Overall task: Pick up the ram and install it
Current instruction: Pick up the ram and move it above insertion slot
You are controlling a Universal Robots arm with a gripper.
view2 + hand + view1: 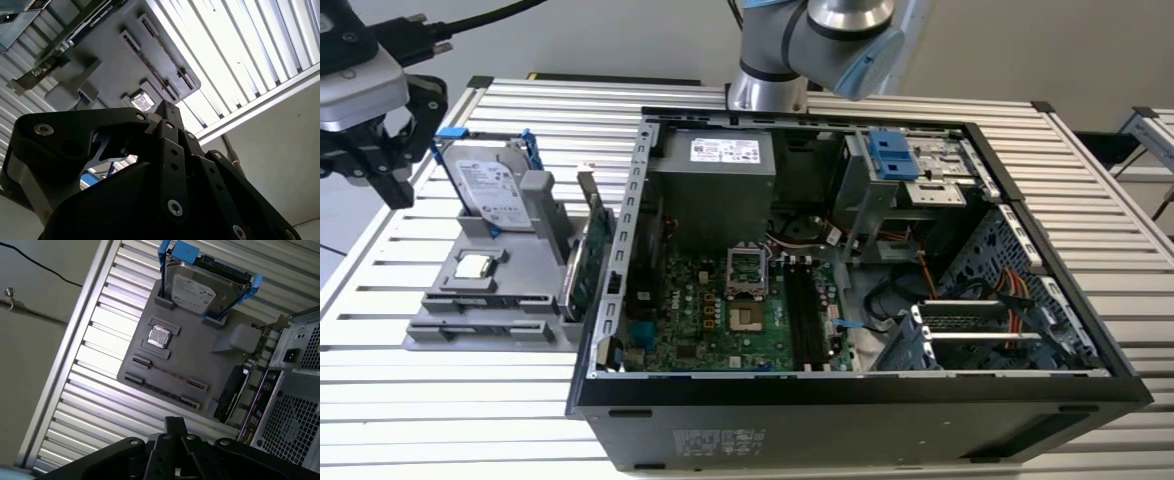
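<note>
Gripper hung pointing down over the slatted table at the exterior view's left, just beside the upright hard drive. Fingers together, holding nothing. Ram appeared to lie in the near slot of the grey tray.

A silver table of ribbed aluminium slats ran across the whole exterior view. At the exterior view's left, a flat grey plastic holder tray lay directly on the slats. Just beside it, filling the centre and right of the frame, an open black desktop computer case lay on its side. At top centre, behind the case, the arm's round silver base stood at the table's far edge.
</note>
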